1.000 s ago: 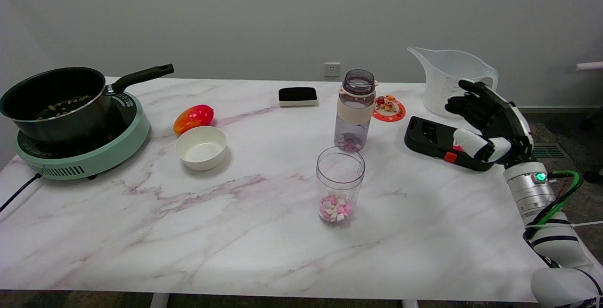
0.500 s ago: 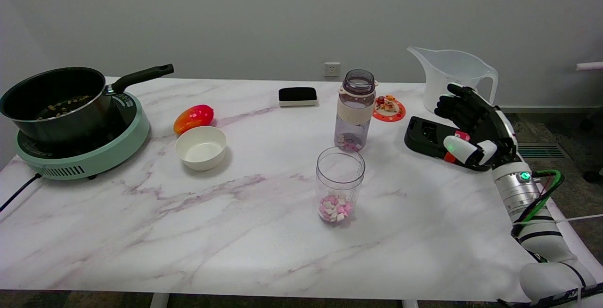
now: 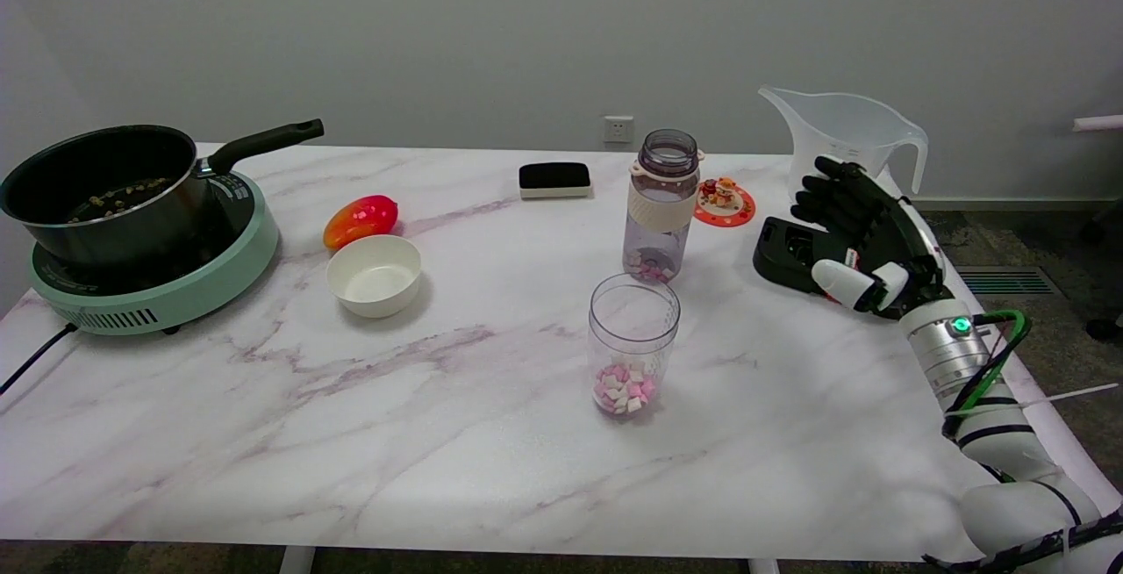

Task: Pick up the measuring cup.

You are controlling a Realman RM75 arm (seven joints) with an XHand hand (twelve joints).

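Observation:
The measuring cup (image 3: 838, 133) is a tall clear plastic jug with a spout to the left and a handle on its right side. It stands upright at the table's far right corner. My right hand (image 3: 864, 236) hovers just in front of it, fingers spread and pointing up towards the cup's lower part, thumb stretched to the left. Nothing is in the hand, and it covers the jug's base. Whether the fingertips touch the cup I cannot tell.
A black device with a red button (image 3: 798, 258) lies under and left of the hand. Nearby are an orange coaster (image 3: 725, 202), a tinted bottle (image 3: 661, 205), and a clear jar of candy (image 3: 632, 344). Further left: black eraser (image 3: 554, 179), white bowl (image 3: 374, 275), mango (image 3: 360, 219), pot on a green cooker (image 3: 96, 197).
My right hand has moved left and a little forward over the black device, closing in on the measuring cup's front. Its fingers stay spread. Nothing else has moved.

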